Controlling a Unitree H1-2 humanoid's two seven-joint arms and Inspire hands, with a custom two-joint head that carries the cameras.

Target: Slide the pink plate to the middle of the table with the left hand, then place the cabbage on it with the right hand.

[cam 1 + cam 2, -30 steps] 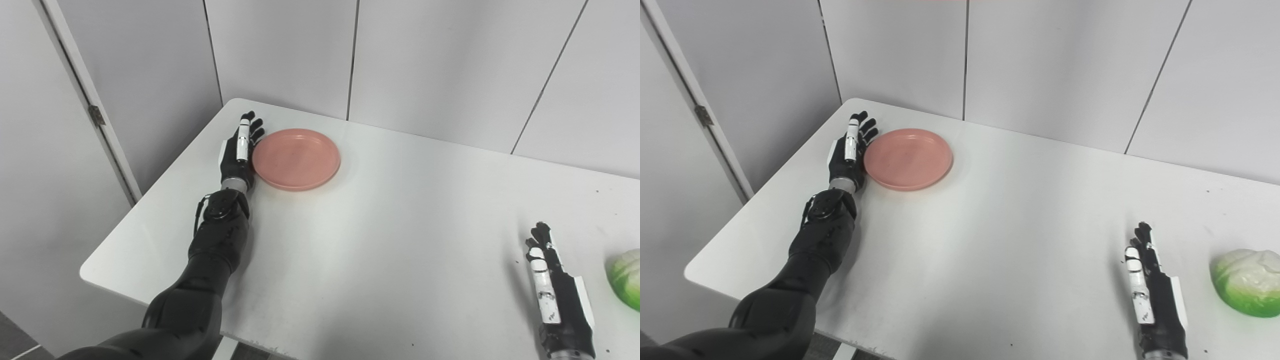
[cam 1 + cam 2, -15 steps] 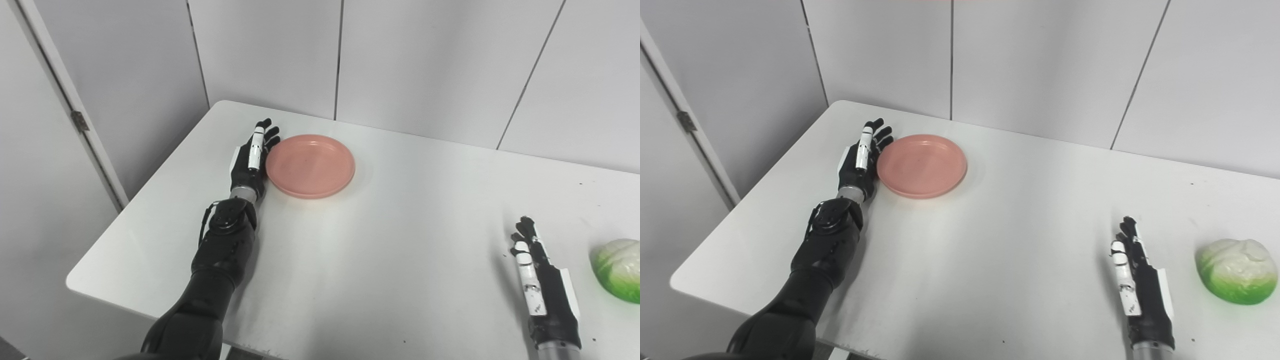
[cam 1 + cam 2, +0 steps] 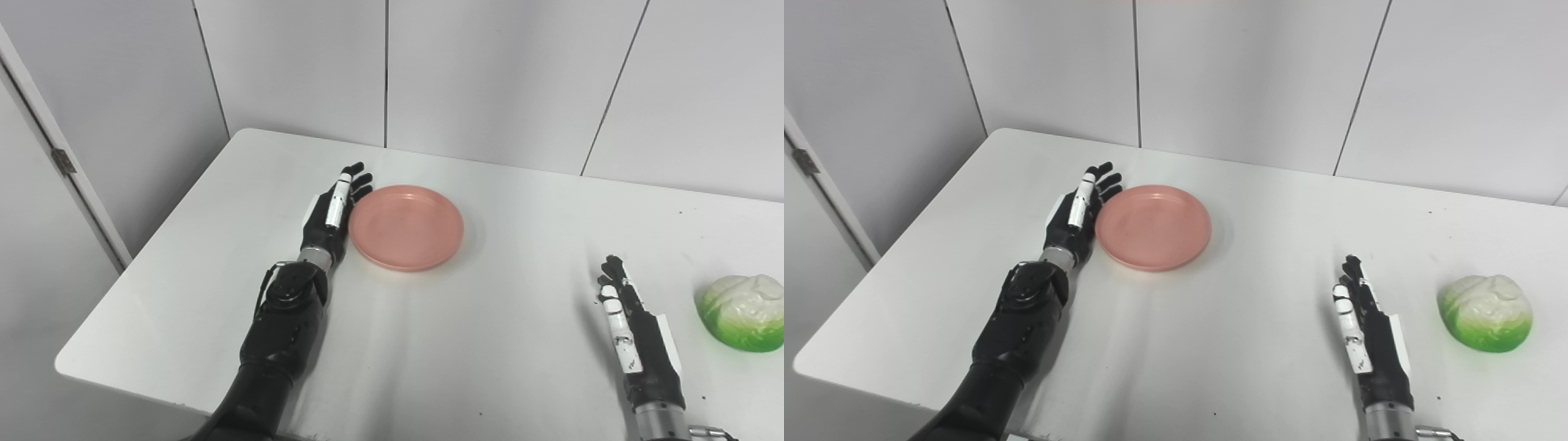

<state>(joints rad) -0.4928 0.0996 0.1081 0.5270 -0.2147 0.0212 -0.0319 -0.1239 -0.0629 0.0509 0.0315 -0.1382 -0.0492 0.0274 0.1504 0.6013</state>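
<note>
The pink plate [image 3: 405, 228] lies flat and empty on the white table [image 3: 478, 343], left of its middle. My left hand [image 3: 329, 215] is open with fingers straight, standing on edge, its palm side against the plate's left rim. The cabbage [image 3: 742, 312], white on top and green below, sits at the table's right side. My right hand [image 3: 637, 340] rests open near the front edge, a hand's width left of the cabbage and apart from it.
Grey wall panels [image 3: 490, 79] run right behind the table's far edge. A door with a hinge [image 3: 63, 162] stands off the table's left side. The rounded left corner of the table [image 3: 67, 367] is near my left forearm.
The camera has swung to the right. My left hand has pushed the plate to the right across the table, away from the far left corner. The right hand and cabbage stay put.
</note>
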